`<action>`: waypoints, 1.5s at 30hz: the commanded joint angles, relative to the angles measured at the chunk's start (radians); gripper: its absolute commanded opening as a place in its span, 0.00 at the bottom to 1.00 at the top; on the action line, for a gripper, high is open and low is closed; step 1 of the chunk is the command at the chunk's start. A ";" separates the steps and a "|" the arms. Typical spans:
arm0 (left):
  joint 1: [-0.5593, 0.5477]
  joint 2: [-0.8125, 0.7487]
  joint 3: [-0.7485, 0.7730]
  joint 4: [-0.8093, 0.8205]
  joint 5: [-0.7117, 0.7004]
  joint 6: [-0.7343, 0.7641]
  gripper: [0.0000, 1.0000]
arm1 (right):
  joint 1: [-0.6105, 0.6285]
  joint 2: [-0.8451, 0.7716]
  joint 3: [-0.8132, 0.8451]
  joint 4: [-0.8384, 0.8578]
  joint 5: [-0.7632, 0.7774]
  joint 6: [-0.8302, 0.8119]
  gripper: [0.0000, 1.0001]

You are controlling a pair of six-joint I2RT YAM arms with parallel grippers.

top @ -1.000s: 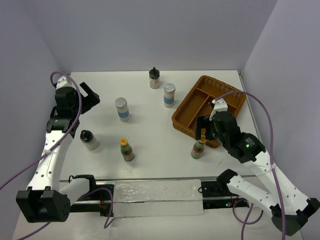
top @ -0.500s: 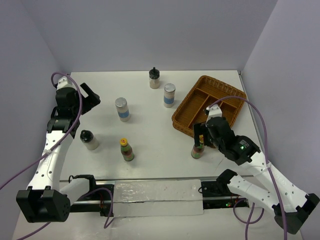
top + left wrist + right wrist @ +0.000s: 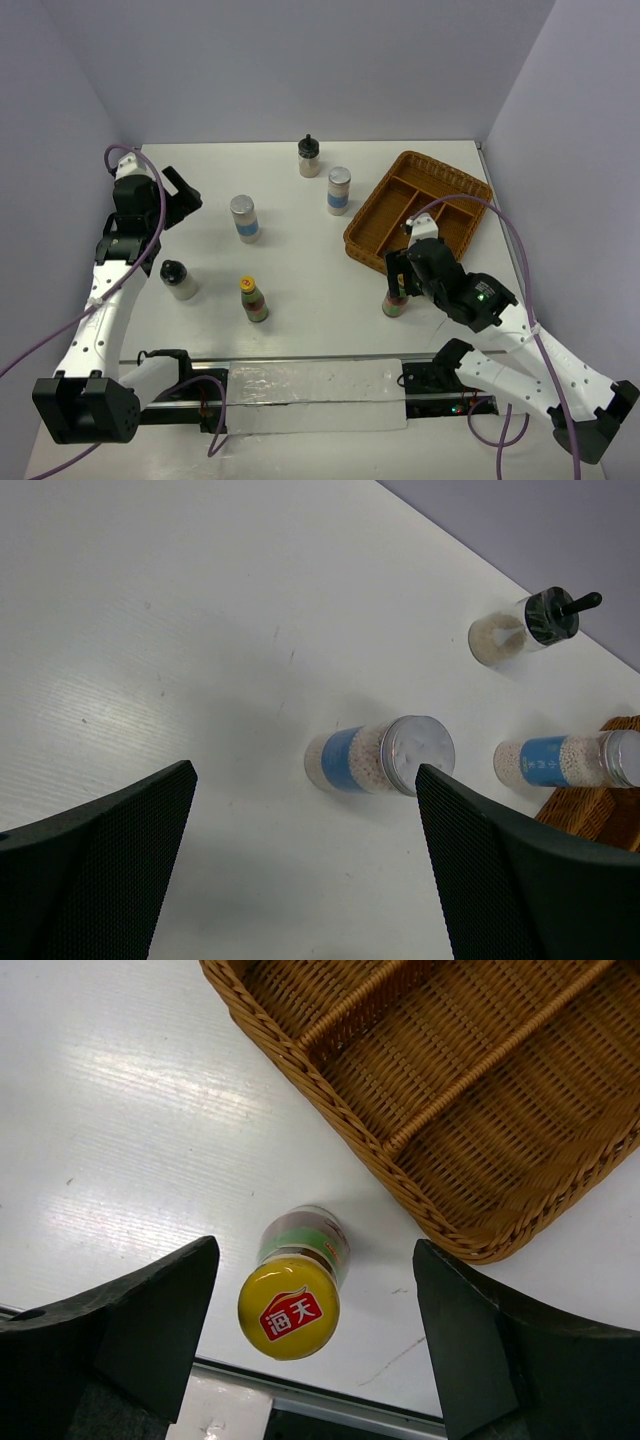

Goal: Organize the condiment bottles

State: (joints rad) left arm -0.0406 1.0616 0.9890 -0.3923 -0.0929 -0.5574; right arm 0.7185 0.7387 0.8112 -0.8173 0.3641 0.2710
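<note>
Yellow-capped bottle (image 3: pixel 290 1305) stood between the right gripper's (image 3: pixel 315 1295) spread fingers (image 3: pixel 130 1330), touching neither, beside the wicker basket (image 3: pixel 480 1110); the left gripper (image 3: pixel 305 840) gaped wide, holding nothing.

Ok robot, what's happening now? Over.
Left gripper open, empty. Right gripper open, astride yellow-capped bottle, not touching. Basket beside it; nothing blocking.

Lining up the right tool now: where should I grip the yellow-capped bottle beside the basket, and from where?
Grip the yellow-capped bottle just below its cap, coming down at a slant. It stands upright, narrow and round, apart from the basket, and the right tool straddles it, jaws open.
</note>
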 commanded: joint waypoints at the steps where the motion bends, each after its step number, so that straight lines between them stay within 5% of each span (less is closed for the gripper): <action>1: -0.008 0.001 0.000 0.046 0.005 -0.002 1.00 | 0.025 -0.003 -0.007 0.019 0.026 -0.001 0.81; 36: -0.015 0.012 -0.001 0.039 0.000 -0.004 1.00 | 0.041 0.017 -0.046 0.081 0.017 -0.001 0.61; 45: -0.015 0.014 -0.001 0.038 -0.002 -0.004 1.00 | 0.042 0.012 -0.050 0.076 0.022 -0.001 0.45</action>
State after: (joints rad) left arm -0.0471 1.0749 0.9886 -0.3923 -0.0933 -0.5644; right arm 0.7506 0.7579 0.7716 -0.7704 0.3737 0.2710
